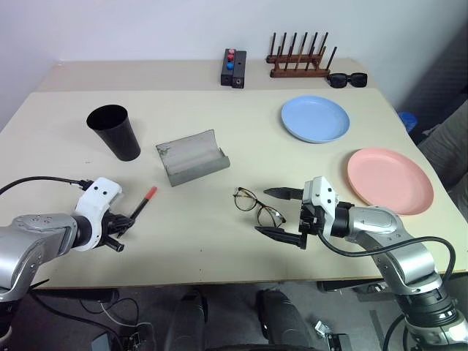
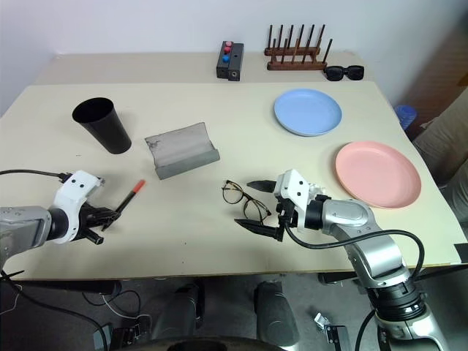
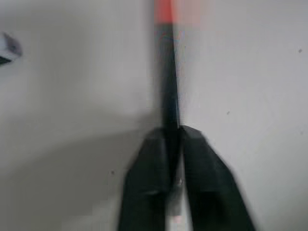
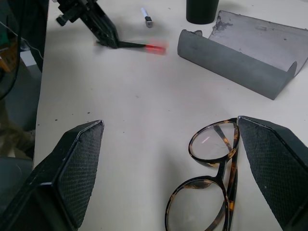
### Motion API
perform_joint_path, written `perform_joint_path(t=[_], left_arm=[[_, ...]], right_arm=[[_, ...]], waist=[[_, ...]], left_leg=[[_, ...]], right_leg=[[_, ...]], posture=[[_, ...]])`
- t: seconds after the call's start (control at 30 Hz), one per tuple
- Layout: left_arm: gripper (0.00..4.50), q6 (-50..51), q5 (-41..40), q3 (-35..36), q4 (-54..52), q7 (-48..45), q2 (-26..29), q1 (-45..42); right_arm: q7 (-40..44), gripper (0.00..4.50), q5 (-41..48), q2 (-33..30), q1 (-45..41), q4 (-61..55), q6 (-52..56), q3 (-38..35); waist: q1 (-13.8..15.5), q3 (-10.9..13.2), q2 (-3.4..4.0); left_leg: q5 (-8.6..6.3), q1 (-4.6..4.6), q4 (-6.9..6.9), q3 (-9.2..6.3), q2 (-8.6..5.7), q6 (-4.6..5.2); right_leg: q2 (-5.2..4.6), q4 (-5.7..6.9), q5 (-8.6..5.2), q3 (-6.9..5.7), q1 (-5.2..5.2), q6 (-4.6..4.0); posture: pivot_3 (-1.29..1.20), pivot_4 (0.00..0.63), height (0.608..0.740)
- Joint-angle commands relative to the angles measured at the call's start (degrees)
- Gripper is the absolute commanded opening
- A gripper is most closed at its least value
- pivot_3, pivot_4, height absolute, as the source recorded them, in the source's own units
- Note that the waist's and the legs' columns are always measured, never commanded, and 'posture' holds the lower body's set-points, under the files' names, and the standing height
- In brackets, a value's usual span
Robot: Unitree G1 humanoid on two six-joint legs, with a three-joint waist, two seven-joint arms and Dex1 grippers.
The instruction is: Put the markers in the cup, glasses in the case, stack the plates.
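The left gripper (image 1: 121, 228), near the table's (image 1: 219, 252) front edge, is clenched on the black red-capped marker (image 1: 142, 202). At its twelve o'clock stands the tall black plastic cup (image 1: 115, 131). The right gripper (image 1: 280, 213) gapes around the tortoiseshell-framed glasses (image 1: 258, 207); its wrist view adds a white black-capped marker (image 4: 146, 17).

Even, bright overhead light on the tabletop (image 1: 219, 241), soft short shadows, no glare. Left wrist view motion-blurred: red-capped marker (image 3: 168, 91) smeared toward 12 o'clock. Head views sharp.

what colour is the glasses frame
Tortoiseshell brown on the glasses, clearest in the right wrist view.
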Motion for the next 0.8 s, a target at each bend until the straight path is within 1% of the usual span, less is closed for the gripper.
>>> perform_joint_path(t=[0.03,0.1,0.17,0.23,0.3,0.4,0.5,0.53,0.67,0.73,0.8], left_arm=[[0.05,-1.4,0.9,0.7,-0.5,-0.3,-0.5,1.0],[0.05,-4.7,1.6,2.6,-1.1,0.1,-1.7,0.8],[0.05,-7.0,0.6,6.2,-0.8,0.6,-4.5,-0.5],[0.05,-11.9,-0.6,10.8,-1.2,1.0,-8.6,-2.3],[0.05,-17.7,-0.1,13.9,-1.8,2.4,-12.2,-4.1],[0.05,-23.9,1.9,16.4,0.9,8.9,-18.1,-10.3],[0.05,-31.0,9.1,15.6,4.8,19.3,-23.1,-16.9],[0.05,-34.1,11.9,14.5,6.3,22.3,-24.4,-19.0],[0.05,-44.1,19.6,9.2,14.8,27.9,-28.3,-26.8],[0.05,-49.5,23.1,7.9,20.4,30.5,-29.5,-30.1],[0.05,-53.1,24.9,7.6,24.7,31.4,-29.8,-32.0]], right_arm=[[0.5,4.5,1.1,0.2,-2.4,-1.5,-0.1,-0.1],[0.1,4.5,1.1,1.1,-3.9,-0.6,-0.2,-0.1],[-0.7,4.5,2.0,2.5,-5.5,0.4,0.4,-0.7],[-2.1,4.5,3.1,4.6,-7.7,1.7,0.8,-1.7],[-3.4,4.5,3.4,6.4,-9.7,3.0,0.5,-2.2],[-5.8,4.5,2.9,9.5,-12.9,5.0,-0.4,-1.9],[-8.3,4.5,2.2,13.0,-15.3,6.3,-1.1,-1.3],[-9.2,4.5,1.9,14.1,-16.0,6.6,-1.3,-1.0],[-16.3,4.5,-1.3,21.1,-19.3,9.0,-3.3,0.3],[-19.4,4.5,-3.3,24.4,-20.6,10.3,-4.1,1.5],[-20.9,4.5,-4.9,26.4,-20.9,10.7,-4.7,2.8]], waist=[[0.0,0.0,0.0],[0.0,0.0,0.0],[0.1,0.0,-0.02],[0.2,0.0,-0.05],[0.3,0.0,-0.1],[0.4,0.0,-0.1],[0.4,0.0,-0.11],[0.4,0.0,-0.11],[0.4,0.0,-0.12],[0.3,0.0,-0.11],[0.3,0.0,-0.11]], left_leg=[[0.0,0.0,0.0,0.0,0.0,0.0],[0.0,0.0,0.0,0.0,0.0,0.0],[0.0,0.0,0.0,-0.01,0.0,0.0],[0.0,-0.02,0.02,-0.02,0.0,0.0],[0.01,-0.03,0.05,-0.03,0.0,0.0],[0.01,-0.01,0.06,-0.04,0.0,0.0],[0.03,0.0,0.08,-0.08,-0.01,0.0],[0.03,0.0,0.08,-0.1,-0.01,0.0],[0.03,-0.01,0.07,-0.14,0.0,0.0],[0.05,-0.01,0.07,-0.16,0.0,-0.03],[0.06,-0.01,0.06,-0.17,0.0,-0.04]], right_leg=[[0.0,0.0,0.0,0.0,0.0,0.0],[0.0,0.0,0.0,0.0,0.0,0.0],[0.0,0.0,0.0,-0.01,0.0,-0.01],[0.0,0.0,0.01,-0.03,0.02,-0.01],[0.0,0.0,0.01,-0.04,0.04,0.0],[0.0,0.01,0.03,-0.05,0.08,0.01],[0.04,0.05,0.05,-0.05,0.12,0.08],[0.05,0.07,0.13,-0.05,0.12,0.21],[0.1,0.07,0.19,-0.05,0.12,0.33],[0.13,0.08,0.24,-0.05,0.11,0.42],[0.13,0.08,0.3,-0.05,0.1,0.54]], posture=[[0.0,0.15,0.74],[0.0,0.15,0.74],[0.0,0.15,0.74],[0.0,0.15,0.74],[0.0,0.15,0.74],[0.0,0.15,0.74],[0.0,0.15,0.74],[0.0,0.15,0.74],[0.0,0.15,0.74],[0.0,0.15,0.74],[0.0,0.15,0.74]])
